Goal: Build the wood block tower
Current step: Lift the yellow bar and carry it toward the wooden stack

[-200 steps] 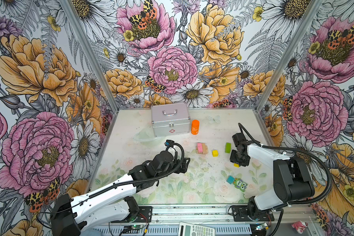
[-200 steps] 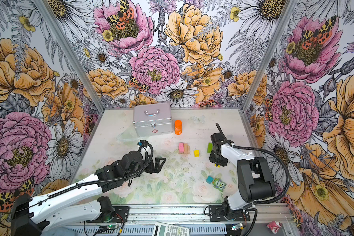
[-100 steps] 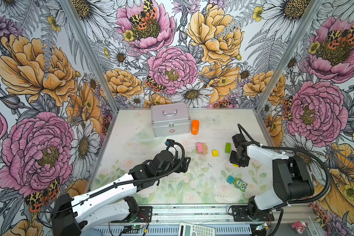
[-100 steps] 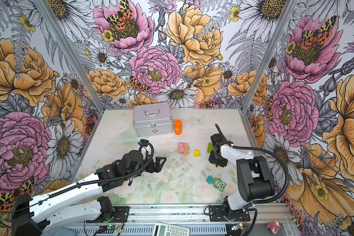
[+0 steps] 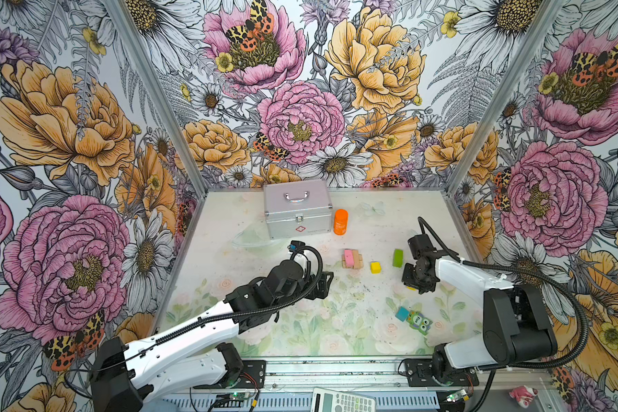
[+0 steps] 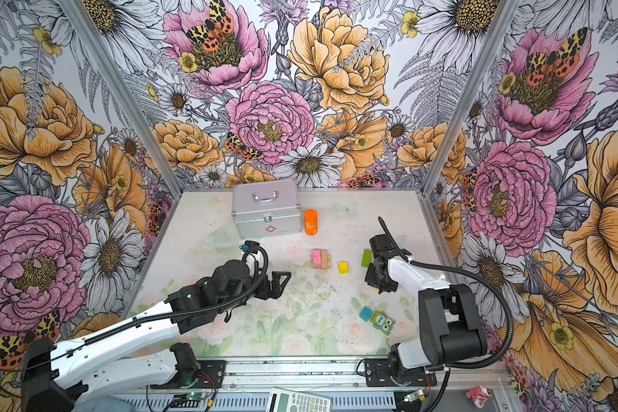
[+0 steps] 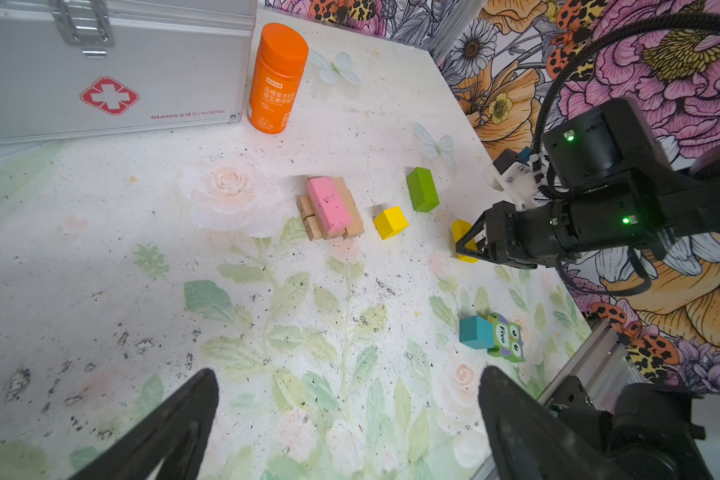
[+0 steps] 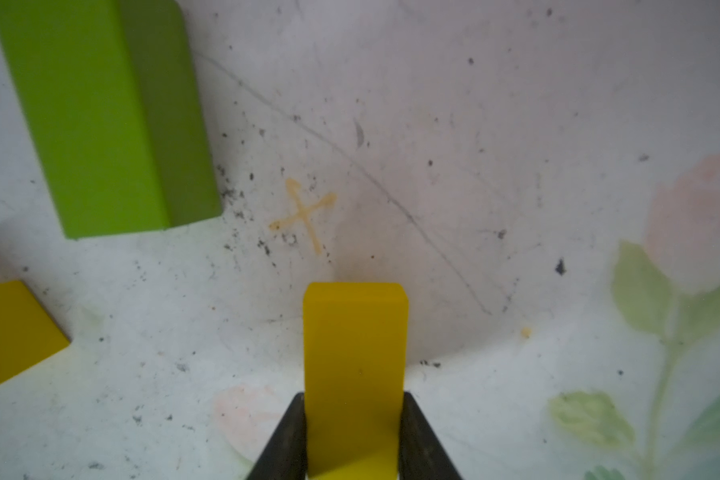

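A pink plank lies on tan planks as a low tower (image 5: 352, 258) (image 7: 330, 208) at mid table. To its right sit a yellow cube (image 5: 375, 267) (image 7: 390, 222) and a green bar (image 5: 397, 257) (image 8: 100, 116). My right gripper (image 5: 412, 281) (image 8: 353, 399) is down at the table beside the green bar, its jaws pressed on both sides of a yellow bar (image 8: 354, 353) (image 7: 462, 241). A teal cube (image 5: 402, 314) and the green owl-faced piece (image 5: 420, 321) touch each other nearer the front. My left gripper (image 5: 323, 285) (image 7: 346, 382) hovers left of the tower, open and empty.
A silver metal case (image 5: 297, 208) and an orange bottle (image 5: 340, 222) stand at the back of the table. Floral walls close in the left, back and right sides. A calculator (image 5: 343, 401) lies beyond the front rail.
The right jaws have closed in onto the yellow bar. Both arms have stayed almost still.
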Motion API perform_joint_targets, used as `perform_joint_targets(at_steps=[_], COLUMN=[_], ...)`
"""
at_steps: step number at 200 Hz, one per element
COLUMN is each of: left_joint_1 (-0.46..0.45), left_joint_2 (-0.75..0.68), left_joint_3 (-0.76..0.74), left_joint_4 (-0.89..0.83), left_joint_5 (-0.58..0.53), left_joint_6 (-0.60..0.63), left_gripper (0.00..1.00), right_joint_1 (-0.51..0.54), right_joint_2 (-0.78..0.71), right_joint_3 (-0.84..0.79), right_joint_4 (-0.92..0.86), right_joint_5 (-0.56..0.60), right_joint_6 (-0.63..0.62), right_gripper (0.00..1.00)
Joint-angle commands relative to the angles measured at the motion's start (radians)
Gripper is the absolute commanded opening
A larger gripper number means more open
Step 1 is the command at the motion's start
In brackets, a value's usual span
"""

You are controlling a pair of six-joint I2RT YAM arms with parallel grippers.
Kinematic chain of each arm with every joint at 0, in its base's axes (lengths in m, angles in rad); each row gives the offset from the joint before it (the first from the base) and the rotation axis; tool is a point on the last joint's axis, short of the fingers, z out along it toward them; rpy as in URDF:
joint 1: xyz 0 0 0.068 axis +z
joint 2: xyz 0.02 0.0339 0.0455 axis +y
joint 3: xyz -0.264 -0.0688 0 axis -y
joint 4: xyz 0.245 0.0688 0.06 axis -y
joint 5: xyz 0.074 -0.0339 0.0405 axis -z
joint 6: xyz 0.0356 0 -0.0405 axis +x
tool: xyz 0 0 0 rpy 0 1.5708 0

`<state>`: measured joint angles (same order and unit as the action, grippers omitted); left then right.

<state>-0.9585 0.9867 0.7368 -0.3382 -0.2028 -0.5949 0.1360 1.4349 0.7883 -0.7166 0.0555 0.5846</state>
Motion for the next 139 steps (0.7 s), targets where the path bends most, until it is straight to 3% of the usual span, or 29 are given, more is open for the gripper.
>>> perform_joint_targets(at_steps=[1,71,139], left_joint_1=[0.008,0.028,0.046], left_joint_2=[0.012,0.007,-0.095], left_joint_3=[0.029,0.021,-0.043], left_joint_4=[-0.012,-0.029,-0.071], left_joint_5=[-0.016,-0.020,-0.036], left_joint_6=[0.020,0.008,-0.033], left_gripper=[0.99,0.99,0.99], right_joint_1=[-0.006,0.050,0.171], right_joint_2=[-0.062,-0.133,-0.011], right_joint_3=[0.002,0.093,0.244], right_joint_4=[-0.014,-0.061,-0.053], right_joint_5=[-0.023,-0.092,-0.088], right_joint_6=[-0.008,-0.007,0.003], right_gripper=[0.34,0.34,0.34])
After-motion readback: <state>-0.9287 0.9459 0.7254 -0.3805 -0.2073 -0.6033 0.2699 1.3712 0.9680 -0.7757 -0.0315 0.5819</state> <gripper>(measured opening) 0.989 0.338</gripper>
